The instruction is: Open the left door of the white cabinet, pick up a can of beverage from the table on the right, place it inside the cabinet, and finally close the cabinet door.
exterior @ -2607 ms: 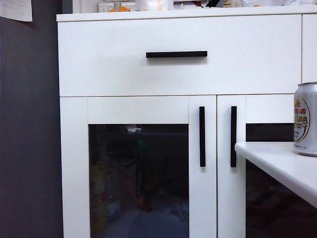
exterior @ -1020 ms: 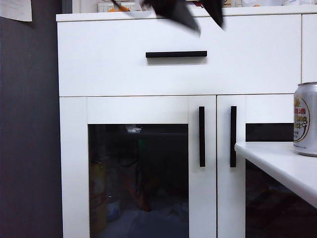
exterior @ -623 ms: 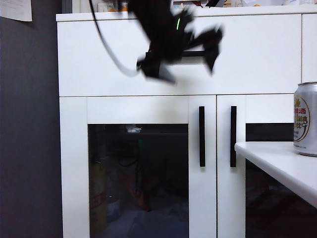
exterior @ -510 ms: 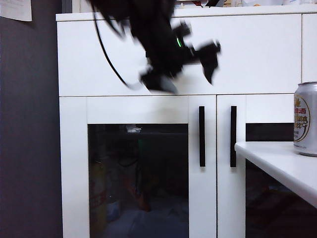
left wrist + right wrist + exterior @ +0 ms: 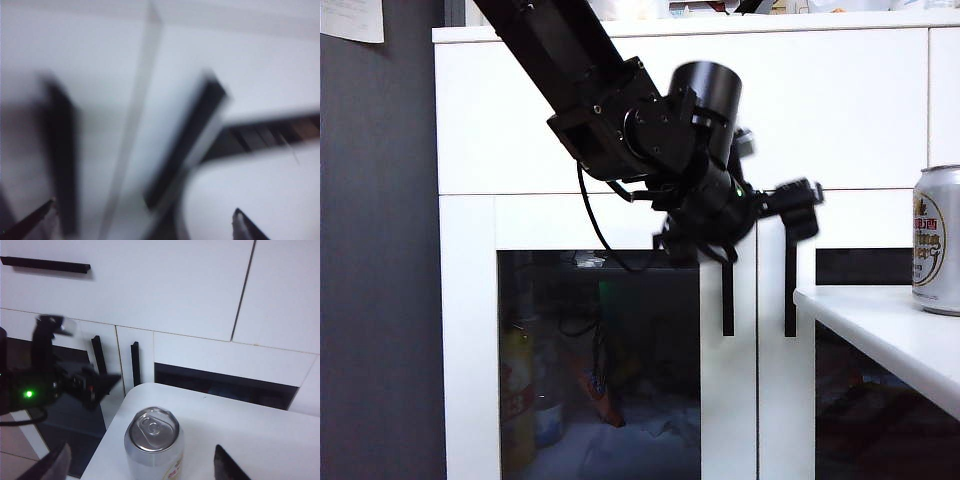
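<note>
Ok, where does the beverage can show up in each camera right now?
Exterior view: the can of beverage stands at the right edge, on the table.
Left wrist view: not visible; blurred door handles only.
Right wrist view: bottom centre, seen from above.
Shared landmark: the left door's black bar handle.

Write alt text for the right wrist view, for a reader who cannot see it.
The open right gripper hangs above the can, which stands upright on the table, fingertips apart on either side of it. Beyond the table, the open left gripper is in front of the closed left door of the cabinet, near the handle.
</note>
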You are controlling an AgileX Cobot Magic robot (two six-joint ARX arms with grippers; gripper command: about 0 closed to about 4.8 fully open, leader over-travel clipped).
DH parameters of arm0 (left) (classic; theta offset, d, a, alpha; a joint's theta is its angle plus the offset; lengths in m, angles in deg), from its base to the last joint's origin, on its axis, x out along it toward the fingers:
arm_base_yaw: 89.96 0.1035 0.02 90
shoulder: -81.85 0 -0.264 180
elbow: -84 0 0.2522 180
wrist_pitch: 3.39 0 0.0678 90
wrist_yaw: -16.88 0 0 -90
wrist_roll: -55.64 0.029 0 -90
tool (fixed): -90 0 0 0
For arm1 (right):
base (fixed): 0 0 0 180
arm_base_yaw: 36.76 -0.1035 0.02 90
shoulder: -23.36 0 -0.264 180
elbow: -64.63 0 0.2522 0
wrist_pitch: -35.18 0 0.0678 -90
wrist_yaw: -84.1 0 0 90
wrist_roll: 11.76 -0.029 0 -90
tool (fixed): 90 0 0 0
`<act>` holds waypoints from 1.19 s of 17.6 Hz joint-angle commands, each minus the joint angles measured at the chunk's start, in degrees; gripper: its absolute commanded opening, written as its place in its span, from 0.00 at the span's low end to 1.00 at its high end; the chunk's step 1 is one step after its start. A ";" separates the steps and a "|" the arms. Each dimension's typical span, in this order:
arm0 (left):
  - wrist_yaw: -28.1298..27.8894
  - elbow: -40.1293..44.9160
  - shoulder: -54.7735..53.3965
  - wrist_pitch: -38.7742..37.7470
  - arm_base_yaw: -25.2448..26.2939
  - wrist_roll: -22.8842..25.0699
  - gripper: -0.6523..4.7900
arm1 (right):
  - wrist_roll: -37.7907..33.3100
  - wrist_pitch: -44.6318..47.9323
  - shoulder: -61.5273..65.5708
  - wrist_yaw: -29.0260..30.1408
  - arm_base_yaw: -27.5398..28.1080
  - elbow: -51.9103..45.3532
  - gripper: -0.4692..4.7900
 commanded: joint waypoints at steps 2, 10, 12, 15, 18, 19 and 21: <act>-6.32 -0.37 -1.16 6.27 -0.04 1.40 1.00 | 1.36 1.73 0.04 -2.47 -0.07 -0.42 0.79; -7.65 -0.42 -3.37 9.01 -0.02 2.82 1.00 | 1.53 -1.49 -0.04 -2.91 -0.04 -0.68 0.79; -9.03 -0.42 -3.37 10.36 0.02 2.84 1.00 | 1.92 -1.90 0.00 -4.15 -0.04 -0.72 0.79; -13.66 -0.42 -3.39 13.31 0.02 2.82 1.00 | 3.15 -1.68 -0.02 -4.17 -0.07 -0.96 0.79; -12.04 -0.72 -6.14 18.14 0.50 2.82 1.00 | 3.13 0.44 -0.04 -4.11 -0.09 -3.58 0.79; -12.04 -0.70 -6.73 18.69 0.50 2.84 1.00 | 3.13 1.70 -0.04 -4.11 -0.09 -4.50 0.79; -12.02 -0.70 -7.30 18.80 0.37 5.14 1.00 | 2.71 3.28 -0.02 -4.07 -0.09 -5.81 0.79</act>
